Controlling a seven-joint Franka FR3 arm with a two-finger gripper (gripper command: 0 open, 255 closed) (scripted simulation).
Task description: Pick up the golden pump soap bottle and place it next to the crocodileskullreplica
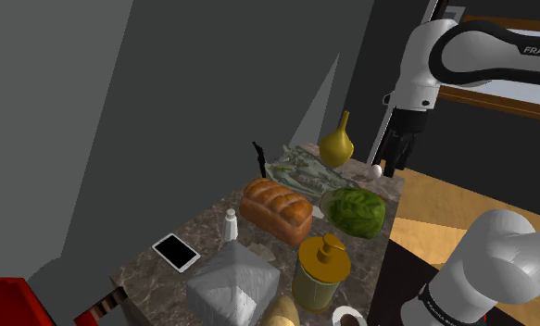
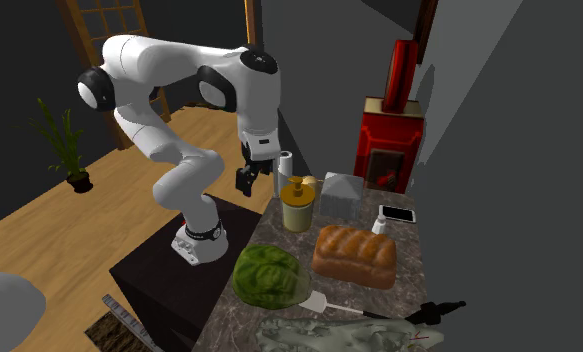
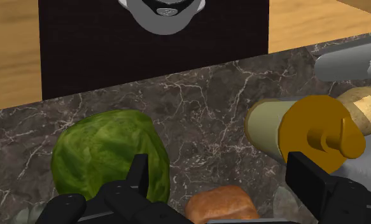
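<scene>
The golden pump soap bottle [image 1: 321, 269] [image 2: 299, 203] stands upright near the stand end of the marble table [image 1: 212, 241], a pale yellow-green body under a golden cap and pump. The grey-green crocodile skull replica [image 1: 300, 169] [image 2: 354, 335] lies at the opposite end. My black gripper [image 1: 393, 165] [image 2: 245, 188] hangs open in the air over the table's edge, apart from both. In the wrist view the gripper [image 3: 225, 184] holds nothing, with the bottle [image 3: 305, 130] beyond one finger, a green cabbage [image 3: 107, 159] beyond the other, and bread [image 3: 222, 203] below the gap.
Between bottle and skull lie the cabbage [image 1: 354, 210] and a bread loaf [image 1: 277, 208]. A yellow gourd-shaped vase [image 1: 337, 144] stands by the skull. A grey box [image 1: 233, 285], a phone [image 1: 176, 252] and a small shaker [image 1: 231, 223] sit near the bottle.
</scene>
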